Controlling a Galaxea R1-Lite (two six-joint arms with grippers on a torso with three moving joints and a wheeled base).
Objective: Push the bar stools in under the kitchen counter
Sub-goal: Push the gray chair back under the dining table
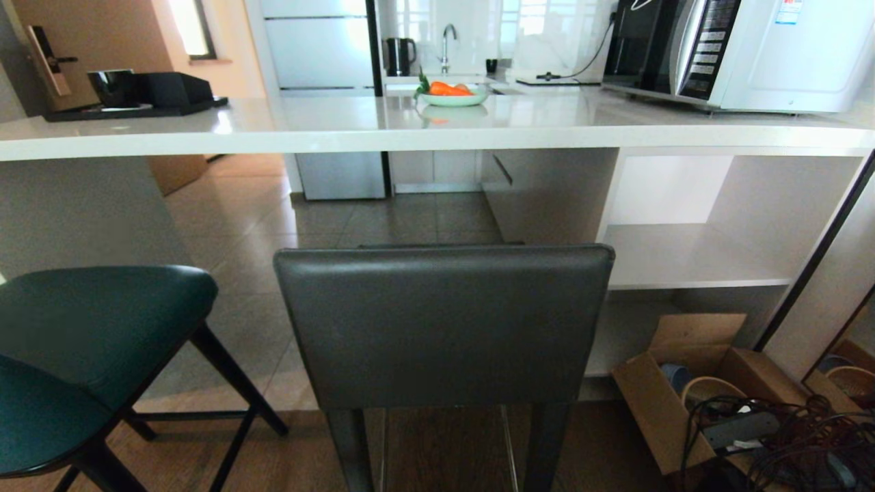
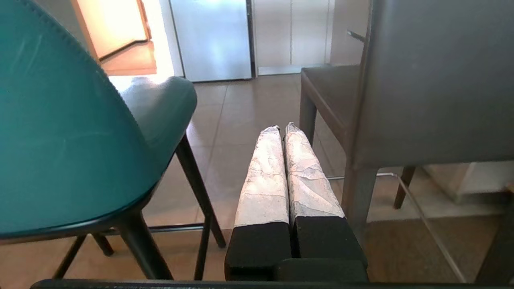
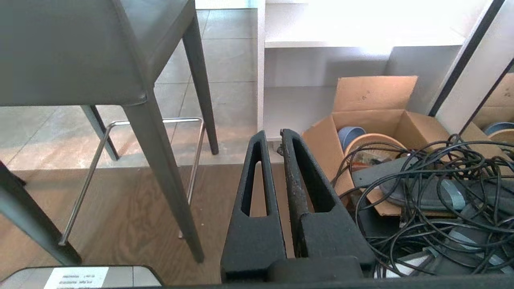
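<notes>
Pressed-together left gripper (image 2: 281,127) fingers between both stools and narrow right gripper (image 3: 272,136) fingers, only in wrist views

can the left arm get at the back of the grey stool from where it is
Probably yes: the left gripper, shut and empty, sits low between the teal stool and grey stool, with only open floor beside the grey backrest.

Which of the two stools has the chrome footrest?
The dark grey stool with the rectangular back; the teal stool has only thin black legs and rungs.
</notes>
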